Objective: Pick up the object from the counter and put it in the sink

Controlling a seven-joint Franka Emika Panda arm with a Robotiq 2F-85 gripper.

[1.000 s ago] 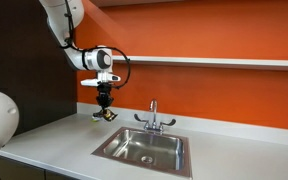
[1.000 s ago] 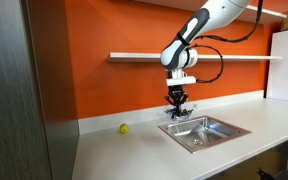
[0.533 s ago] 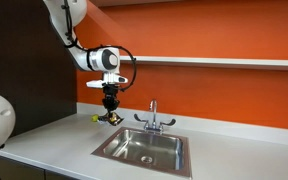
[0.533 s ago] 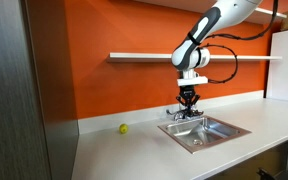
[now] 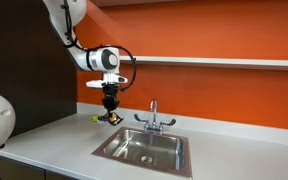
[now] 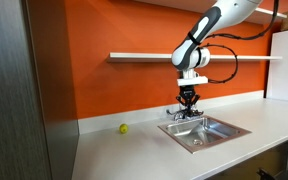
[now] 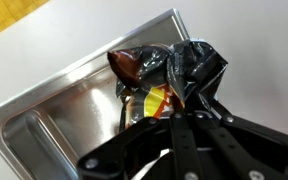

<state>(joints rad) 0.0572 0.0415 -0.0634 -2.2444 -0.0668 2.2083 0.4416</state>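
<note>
the object (image 7: 170, 72) hangs in the air, clamped in the closed fingers of the tool (image 5: 108, 112), lifted clear of the table (image 5: 46, 140); in the wrist view it sits over the corner of the sink (image 7: 66, 80), partly above the flat steel rim and partly above the basin; in both exterior views it hangs beside the faucet (image 5: 152, 116), at the end of the basin nearer the arm; we cannot tell whether all of it is yet inside the rim line.

close up it looks like crumpled, glossy dark film with a brownish lobe and a yellow patch near the fingers; we judge it very light, soft and crinkly, with nothing stiff to push against; the shiny surface is probably slippery, so a shallow pinch on one fold could slide off; the bunched middle, where several layers stack up, seems the safest place to hold, and that is roughly where the fingers appear to bite now; loose flaps stick out past them on both sides.

being so light, it may cling to a finger or drift on release instead of dropping straight, so we would want it well over the basin first; it does not look fragile; the small yellow-green ball (image 6: 123, 128) lies well apart on the table.
</note>
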